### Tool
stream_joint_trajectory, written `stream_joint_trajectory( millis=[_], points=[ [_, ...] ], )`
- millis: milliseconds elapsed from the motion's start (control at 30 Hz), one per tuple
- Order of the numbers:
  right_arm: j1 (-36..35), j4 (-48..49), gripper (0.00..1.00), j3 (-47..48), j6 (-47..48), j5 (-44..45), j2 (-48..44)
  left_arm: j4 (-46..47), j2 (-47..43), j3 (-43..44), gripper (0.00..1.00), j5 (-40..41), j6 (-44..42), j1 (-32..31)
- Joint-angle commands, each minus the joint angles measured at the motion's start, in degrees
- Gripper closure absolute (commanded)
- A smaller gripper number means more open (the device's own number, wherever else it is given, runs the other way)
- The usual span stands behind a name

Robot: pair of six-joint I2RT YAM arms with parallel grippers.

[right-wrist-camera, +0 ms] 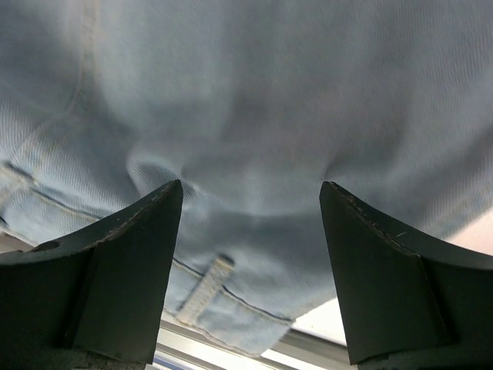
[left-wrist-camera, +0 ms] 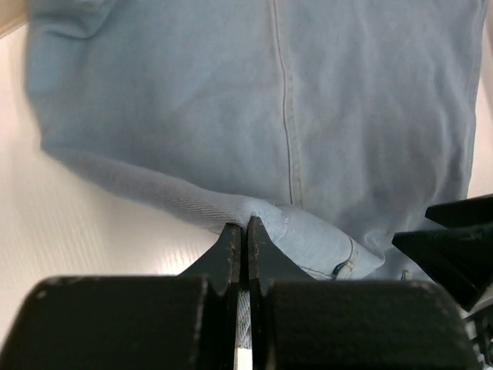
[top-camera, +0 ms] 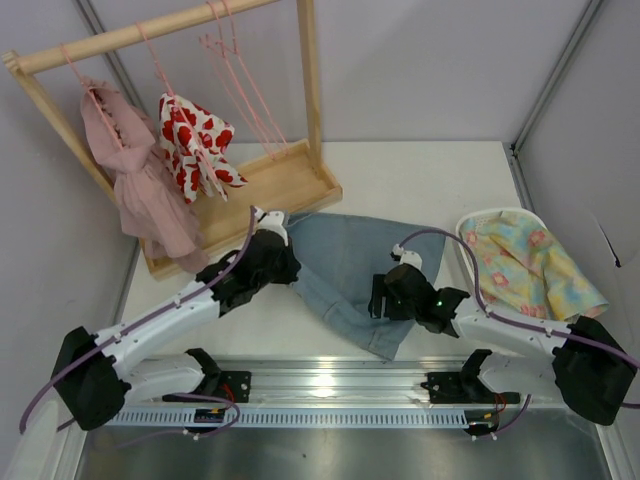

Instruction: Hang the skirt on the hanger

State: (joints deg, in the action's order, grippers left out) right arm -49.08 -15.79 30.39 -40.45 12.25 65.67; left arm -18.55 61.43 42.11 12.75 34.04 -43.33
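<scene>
The light blue denim skirt (top-camera: 345, 265) lies partly on the white table, its left edge lifted, in the middle of the top view. My left gripper (top-camera: 285, 262) is shut on its left edge; the left wrist view shows the jaws closed on a pinched fold of the skirt (left-wrist-camera: 293, 131). My right gripper (top-camera: 378, 298) is open, with its fingers over the skirt's right part near the waistband; denim (right-wrist-camera: 254, 116) fills the right wrist view between the spread fingers (right-wrist-camera: 131, 254). Empty pink wire hangers (top-camera: 240, 80) hang on the rack's rail at the back.
A light wooden clothes rack (top-camera: 290, 185) stands at the back left, holding a pale pink dress (top-camera: 140, 180) and a white garment with red hearts (top-camera: 195, 140). A white basket (top-camera: 470, 225) with a floral cloth (top-camera: 530, 265) sits on the right.
</scene>
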Motion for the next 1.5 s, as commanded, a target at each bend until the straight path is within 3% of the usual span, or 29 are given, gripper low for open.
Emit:
stream_joint_trajectory(
  millis=[0, 167, 400, 600, 733, 900, 1133, 1233, 1267, 1300, 1367, 1467],
  points=[
    [-1.19, 0.06, 0.23, -2.26, -3.84, 3.74, -3.70, 2.63, 6.31, 5.08, 1.00, -4.12, -7.23, 1.14],
    [-4.00, 0.85, 0.27, -7.79, -9.55, 1.90, -4.85, 2.38, 11.78, 12.80, 1.00, -8.71, -9.16, 1.14],
    [-13.84, 4.80, 0.32, -10.35, -19.05, 3.22, -3.53, 2.46, 14.50, 20.81, 1.00, -14.49, -12.24, 0.97],
    [-20.61, 2.53, 0.33, -8.07, -23.62, 5.85, -0.81, 1.14, 20.04, 26.27, 1.00, -15.92, -15.76, -4.73],
    [-21.32, -1.42, 0.32, -3.77, -22.58, 6.90, -2.64, -1.22, 22.76, 28.47, 1.00, -10.06, -13.76, -6.50],
    [-21.32, -14.25, 0.27, 3.61, -17.92, 13.75, -11.34, -5.01, 24.88, 26.37, 1.00, -2.05, -6.99, -2.82],
    [-21.06, -13.48, 0.24, 5.91, -8.96, 12.46, -17.68, -3.95, 23.04, 18.90, 0.99, 5.69, 2.24, -1.76],
    [-22.63, -10.67, 0.23, 4.68, -7.20, 9.20, -15.93, -5.62, 20.33, 17.05, 0.75, 9.11, 4.53, -1.14],
    [-23.51, -9.01, 0.23, 4.15, -6.23, 9.11, -15.23, -5.97, 19.27, 16.61, 0.39, 10.09, 4.98, -1.05],
    [-24.82, -7.51, 0.22, 2.84, -5.01, 9.45, -13.91, -6.15, 18.12, 14.78, 0.23, 10.79, 5.33, -0.79],
    [-29.55, -5.75, 0.20, 2.22, -3.33, 11.29, -12.24, -7.03, 14.45, 13.53, 0.06, 11.68, 5.07, -0.70],
    [-32.04, -7.14, 0.19, 3.79, -2.71, 13.06, -7.76, -10.00, 8.39, 10.63, 0.01, 13.34, 4.19, -0.61]
  ],
)
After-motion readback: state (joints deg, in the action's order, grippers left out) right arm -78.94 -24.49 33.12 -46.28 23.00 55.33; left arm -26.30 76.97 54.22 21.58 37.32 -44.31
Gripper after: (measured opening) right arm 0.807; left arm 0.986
